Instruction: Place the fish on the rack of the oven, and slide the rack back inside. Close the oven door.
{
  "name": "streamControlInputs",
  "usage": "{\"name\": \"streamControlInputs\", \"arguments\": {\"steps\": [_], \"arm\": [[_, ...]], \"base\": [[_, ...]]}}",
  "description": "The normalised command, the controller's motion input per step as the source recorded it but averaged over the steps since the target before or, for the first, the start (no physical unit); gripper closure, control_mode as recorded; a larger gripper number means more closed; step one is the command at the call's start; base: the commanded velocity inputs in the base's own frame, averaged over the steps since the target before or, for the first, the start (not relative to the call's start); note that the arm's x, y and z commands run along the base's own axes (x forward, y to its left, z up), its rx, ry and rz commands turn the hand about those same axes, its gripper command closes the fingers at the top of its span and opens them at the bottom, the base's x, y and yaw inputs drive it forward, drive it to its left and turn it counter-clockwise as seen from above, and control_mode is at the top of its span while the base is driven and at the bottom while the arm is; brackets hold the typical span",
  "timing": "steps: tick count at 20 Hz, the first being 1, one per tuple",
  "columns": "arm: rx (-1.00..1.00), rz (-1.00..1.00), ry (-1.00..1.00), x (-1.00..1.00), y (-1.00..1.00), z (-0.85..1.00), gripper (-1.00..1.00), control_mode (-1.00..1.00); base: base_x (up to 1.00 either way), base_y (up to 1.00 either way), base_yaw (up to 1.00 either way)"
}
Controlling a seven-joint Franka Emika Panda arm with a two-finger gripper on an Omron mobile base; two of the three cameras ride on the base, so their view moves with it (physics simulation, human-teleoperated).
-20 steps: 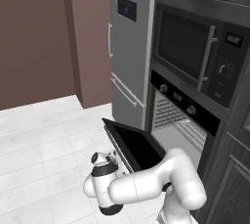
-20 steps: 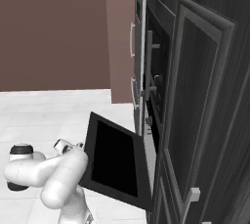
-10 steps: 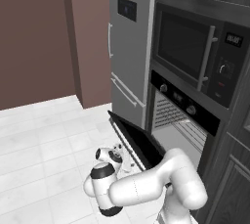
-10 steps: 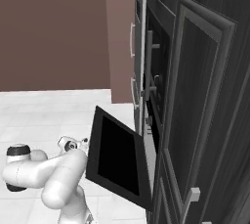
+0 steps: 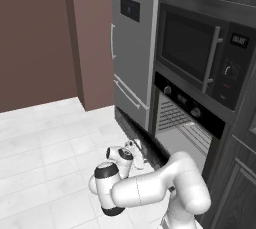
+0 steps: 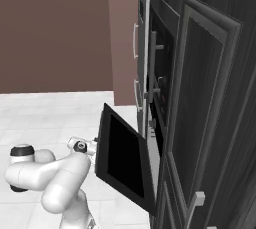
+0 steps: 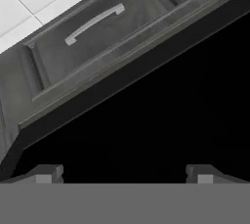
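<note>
My fingers (image 7: 124, 173) spread open, empty, under the oven door (image 6: 125, 163); it looks heavy, stiff, best pushed near its free edge.

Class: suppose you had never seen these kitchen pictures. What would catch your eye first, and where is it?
The black oven door stands out, half raised at a slant beside the dark cabinets. The white arm curls low in the foreground, its pincer close against the door's outer face. Behind the door the oven gapes open, grey rack showing inside.
</note>
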Motion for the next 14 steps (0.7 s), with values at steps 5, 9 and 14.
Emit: {"name": "streamControlInputs", "arguments": {"steps": [5, 9, 14], "arm": [[-0.16, -0.19, -0.09, 0.37, -1.0, 0.02, -1.0, -1.0], [-0.16, -0.24, -0.07, 0.5, -1.0, 0.0, -1.0, -1.0], [-0.21, -0.25, -0.04, 0.66, -1.0, 0.03, -1.0, -1.0]], "base": [[0.0, 0.0, 0.0], [0.0, 0.0, 0.0], [0.0, 0.0, 0.0]]}}
